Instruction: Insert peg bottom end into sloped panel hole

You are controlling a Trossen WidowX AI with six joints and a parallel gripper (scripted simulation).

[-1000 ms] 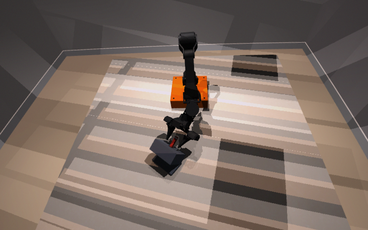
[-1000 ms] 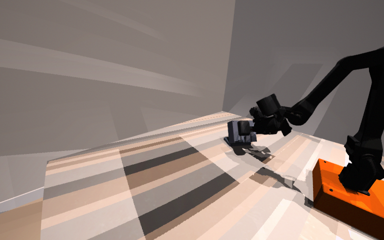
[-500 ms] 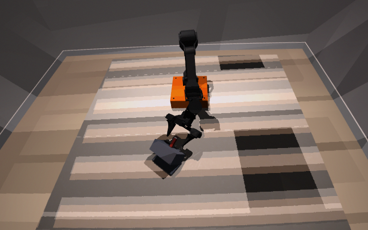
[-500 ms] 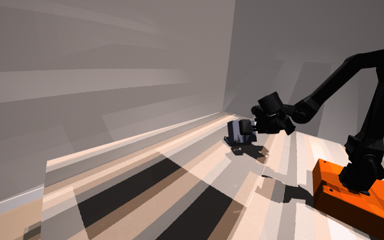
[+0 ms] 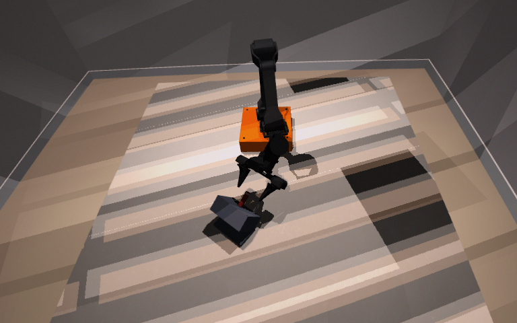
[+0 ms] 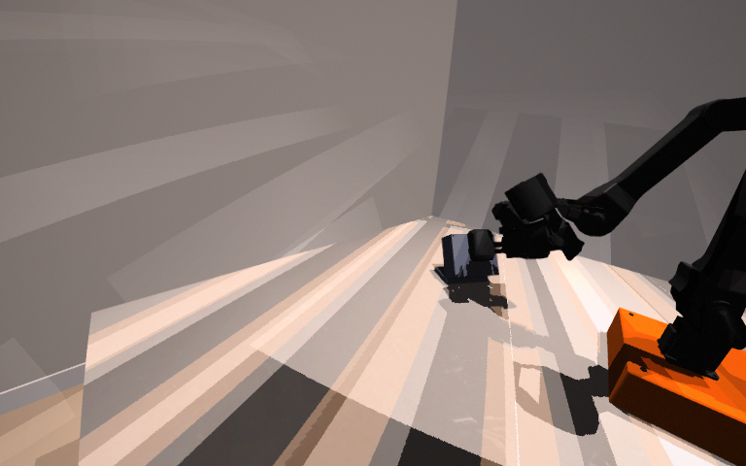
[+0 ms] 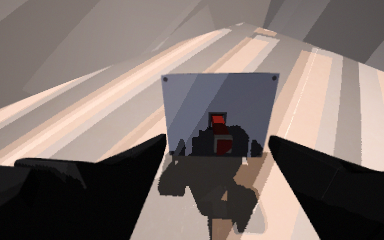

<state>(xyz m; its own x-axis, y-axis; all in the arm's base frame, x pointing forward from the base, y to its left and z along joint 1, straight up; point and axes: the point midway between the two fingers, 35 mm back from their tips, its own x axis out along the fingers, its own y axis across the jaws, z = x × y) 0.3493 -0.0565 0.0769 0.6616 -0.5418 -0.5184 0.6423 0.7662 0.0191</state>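
Note:
The dark sloped panel (image 5: pixel 233 217) (image 6: pixel 454 258) (image 7: pixel 220 92) stands on the table in front of the arm. The red peg (image 5: pixel 242 200) (image 7: pixel 218 120) sits in the panel's hole, with its outer end sticking out towards the wrist camera. My gripper (image 5: pixel 251 191) (image 6: pixel 477 247) (image 7: pixel 216 139) is open wide, one finger on each side of the peg's line and a little back from the panel. Nothing is between the fingers and they do not touch the peg. In the exterior view the peg is hidden behind a finger.
The arm's orange base (image 5: pixel 249 134) (image 6: pixel 640 356) stands behind the gripper. A thin pale line (image 5: pixel 266 62) runs along the foot of the walls.

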